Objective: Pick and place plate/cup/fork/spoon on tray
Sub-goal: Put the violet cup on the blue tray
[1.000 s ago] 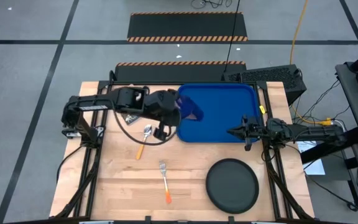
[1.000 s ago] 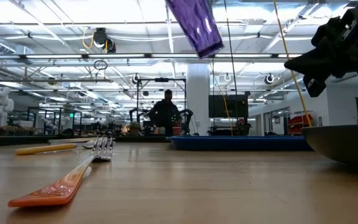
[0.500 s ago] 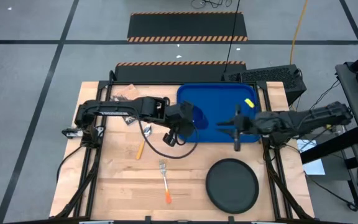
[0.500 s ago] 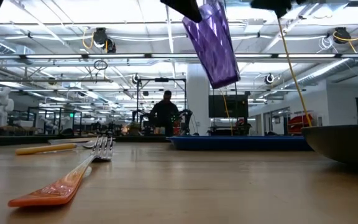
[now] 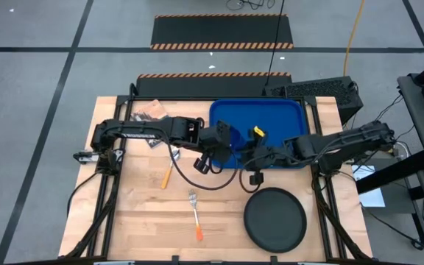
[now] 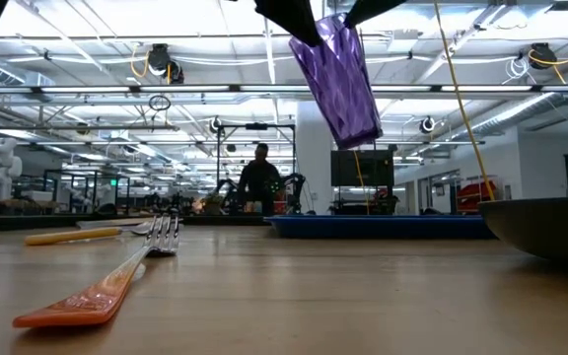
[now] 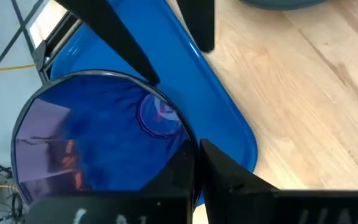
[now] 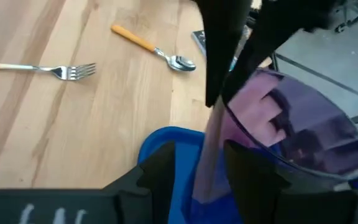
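Note:
The purple cup point(image 6: 341, 79) hangs tilted above the near left corner of the blue tray point(image 5: 271, 118), with my left gripper point(image 5: 225, 138) shut on it. My right gripper point(image 5: 243, 153) has reached in from the right and is open. Its fingers point(image 8: 163, 167) stand at the cup's upper part, by the rim; I cannot tell whether they touch it. The black plate point(image 5: 274, 219) lies near the table's front right. The fork point(image 5: 195, 215) and the spoon point(image 5: 169, 165) lie on the wood, left of the tray. My left gripper pinches the cup's rim point(image 8: 227, 104), one finger inside the cup and one outside point(image 7: 229, 177). The fingers come from above, slanting down. The cup hangs below them, tilted, lifted clear of the tray.
A small printed booklet point(image 5: 152, 114) lies at the far left of the table beside the left arm. A black cable point(image 5: 197, 177) loops over the wood near the spoon. The bare blue floor of the tray lies to the far right of the cup.
My left gripper has carried the cup toward the table's right, over the tray's near left corner, and a little lower. My right gripper has swung from the tray's right side toward the cup, turned about, and opened at the cup's upper part, by the rim.

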You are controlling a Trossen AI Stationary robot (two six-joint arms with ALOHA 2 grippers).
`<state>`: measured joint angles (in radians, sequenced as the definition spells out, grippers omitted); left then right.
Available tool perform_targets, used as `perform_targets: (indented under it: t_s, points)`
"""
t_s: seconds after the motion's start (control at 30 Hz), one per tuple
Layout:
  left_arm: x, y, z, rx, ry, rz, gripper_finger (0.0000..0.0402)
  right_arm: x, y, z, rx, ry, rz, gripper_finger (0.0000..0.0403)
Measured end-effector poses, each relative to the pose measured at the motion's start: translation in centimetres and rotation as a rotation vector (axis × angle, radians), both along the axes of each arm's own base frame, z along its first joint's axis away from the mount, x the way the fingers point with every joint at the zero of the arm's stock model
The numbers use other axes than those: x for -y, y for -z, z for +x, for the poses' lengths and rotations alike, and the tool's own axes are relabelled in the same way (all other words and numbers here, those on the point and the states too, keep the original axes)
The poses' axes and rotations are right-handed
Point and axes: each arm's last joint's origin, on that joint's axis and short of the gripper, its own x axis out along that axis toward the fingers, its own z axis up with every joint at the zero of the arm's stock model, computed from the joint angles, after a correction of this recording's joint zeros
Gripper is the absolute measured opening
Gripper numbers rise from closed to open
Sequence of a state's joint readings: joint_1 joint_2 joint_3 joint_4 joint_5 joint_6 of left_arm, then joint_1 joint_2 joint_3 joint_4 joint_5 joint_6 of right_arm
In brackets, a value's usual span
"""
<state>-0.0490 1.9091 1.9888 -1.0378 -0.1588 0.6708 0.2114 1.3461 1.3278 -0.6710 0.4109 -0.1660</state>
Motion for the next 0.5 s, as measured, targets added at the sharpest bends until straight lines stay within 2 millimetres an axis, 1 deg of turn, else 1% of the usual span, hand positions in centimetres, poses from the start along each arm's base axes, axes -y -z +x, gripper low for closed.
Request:
perform_targets:
  t_s: [0.17, 0.3, 0.5]
  points:
    - [0.0, 0.1, -0.1, -0.013, 0.009, 0.016, 0.0022, -0.4, -1.1, -0.7, 0.054, -0.038, -0.023, 0.0134]
    - [0.2, 0.0, -0.1, -0.012, 0.037, 0.032, 0.0008, -0.4, -1.3, -0.5, 0.061, -0.078, -0.071, 0.0134]
    - [0.2, 0.0, -0.1, -0.014, 0.048, 0.040, 0.0021, 0.2, -0.7, 0.3, 0.025, -0.091, -0.119, 0.0136]
